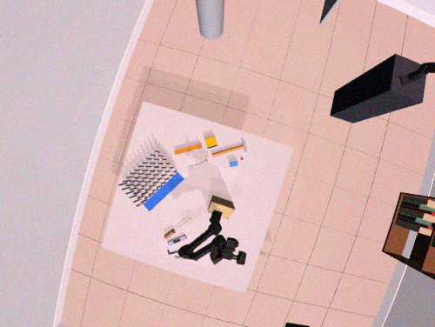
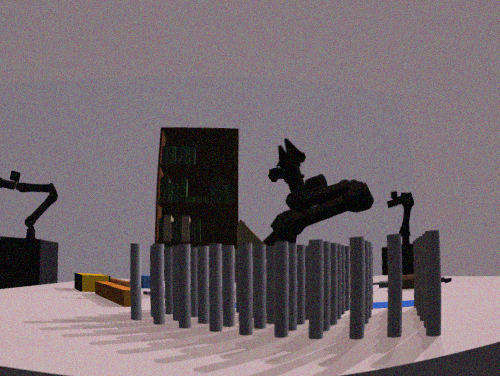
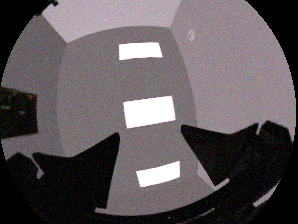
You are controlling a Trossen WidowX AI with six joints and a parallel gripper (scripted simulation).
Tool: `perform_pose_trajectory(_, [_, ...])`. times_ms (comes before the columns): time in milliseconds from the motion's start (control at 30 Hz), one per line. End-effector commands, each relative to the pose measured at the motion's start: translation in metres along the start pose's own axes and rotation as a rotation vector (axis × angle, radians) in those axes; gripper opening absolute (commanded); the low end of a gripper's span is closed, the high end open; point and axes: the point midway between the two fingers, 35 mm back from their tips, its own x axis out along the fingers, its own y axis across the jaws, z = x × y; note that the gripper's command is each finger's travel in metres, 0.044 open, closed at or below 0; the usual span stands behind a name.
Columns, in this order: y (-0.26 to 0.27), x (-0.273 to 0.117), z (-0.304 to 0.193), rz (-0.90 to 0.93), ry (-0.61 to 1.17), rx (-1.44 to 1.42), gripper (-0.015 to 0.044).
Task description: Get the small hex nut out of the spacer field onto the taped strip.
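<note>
Upright grey cylindrical spacers, lower centre of the exterior frame: metal-looking, smooth, dull sheen. Long blue flat strip: matt, smooth. Brown bookcase: wood-like, matt.

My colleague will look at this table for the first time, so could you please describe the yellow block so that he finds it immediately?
On the white table, find the long blue strip beside the standing spacers. The block lies between two longer orange pieces; it alone is yellow and squarish.
</note>
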Motion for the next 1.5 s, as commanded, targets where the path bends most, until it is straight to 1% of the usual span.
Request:
perform_pose_trajectory(0, [-0.001, 0.001, 0.001, -0.004, -0.001, 0.015, 0.0426])
perform_pose_trajectory(33, [-0.002, 0.004, 0.002, -0.016, -0.003, 0.060, 0.0440])
perform_pose_trajectory(167, [-0.018, 0.027, 0.017, -0.103, -0.045, 0.399, 0.0440])
perform_pose_trajectory(367, [-0.056, 0.060, 0.045, -0.211, -0.183, 0.913, 0.0440])
perform_pose_trajectory(600, [-0.123, 0.086, 0.081, -0.265, -0.457, 1.465, 0.0440])
perform_pose_trajectory(800, [-0.195, 0.089, 0.110, -0.227, -0.764, 1.845, 0.0440])
perform_pose_trajectory(933, [-0.248, 0.079, 0.126, -0.150, -0.998, 2.048, 0.0440])
perform_pose_trajectory(1100, [-0.315, 0.051, 0.140, 0.007, -1.310, 2.235, 0.0440])
perform_pose_trajectory(1300, [-0.392, -0.004, 0.148, 0.294, -1.689, 2.339, 0.0440])
perform_pose_trajectory(1467, [-0.439, -0.058, 0.148, 0.489, -1.920, 2.296, 0.0440])
